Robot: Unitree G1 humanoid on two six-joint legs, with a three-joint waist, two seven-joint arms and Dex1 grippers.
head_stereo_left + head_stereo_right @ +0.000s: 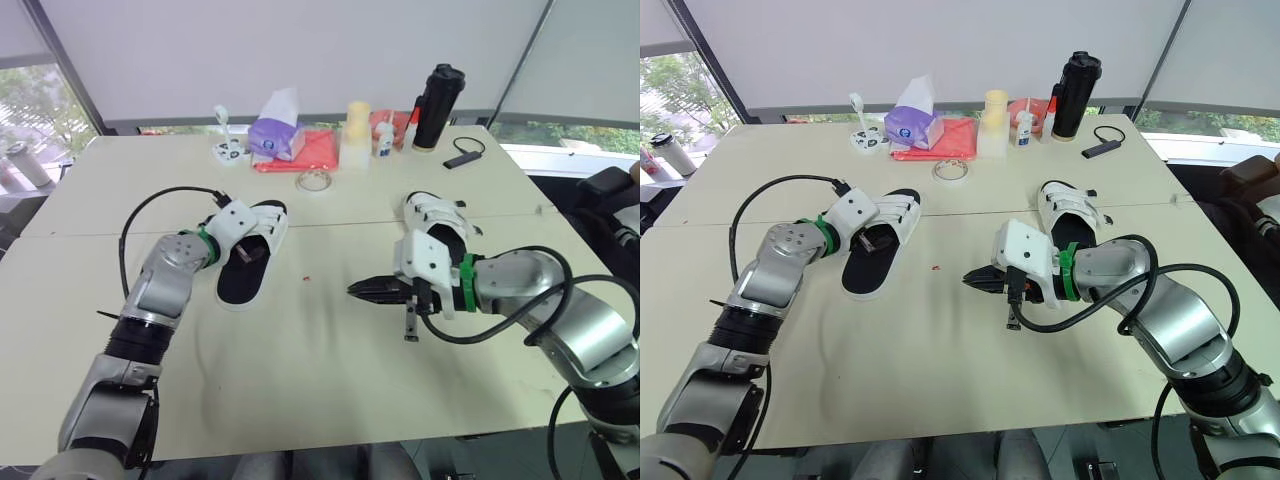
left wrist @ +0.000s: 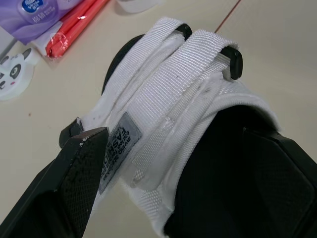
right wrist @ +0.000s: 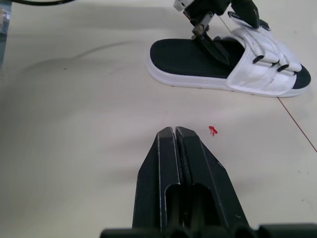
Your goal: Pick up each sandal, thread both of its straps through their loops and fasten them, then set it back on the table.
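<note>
From the head camera, the left gripper [image 1: 248,250] sits on the left sandal [image 1: 243,283], which lies flat on the table [image 1: 300,380]. Its fingers are spread apart, straddling the white straps at the sandal's near side. The right gripper [image 1: 357,290] hangs well above bare tabletop with its fingers clenched together on nothing. The right sandal [image 1: 433,214] lies behind its wrist, well away from the fingertips, and the left sandal lies ahead of them across open table. In the left wrist view, one finger [image 2: 81,173] rests against the outer wall of the straps [image 2: 173,84], by a small sewn label [image 2: 120,144]. The other finger is down on the dark footbed side. Both straps arch between them, and the black loops [image 2: 237,62] sit beyond the fingertips. In the right wrist view, the two closed fingers point toward the left sandal, which is apart from them, with a red speck [image 3: 213,131] on the table just off the tips.
</note>
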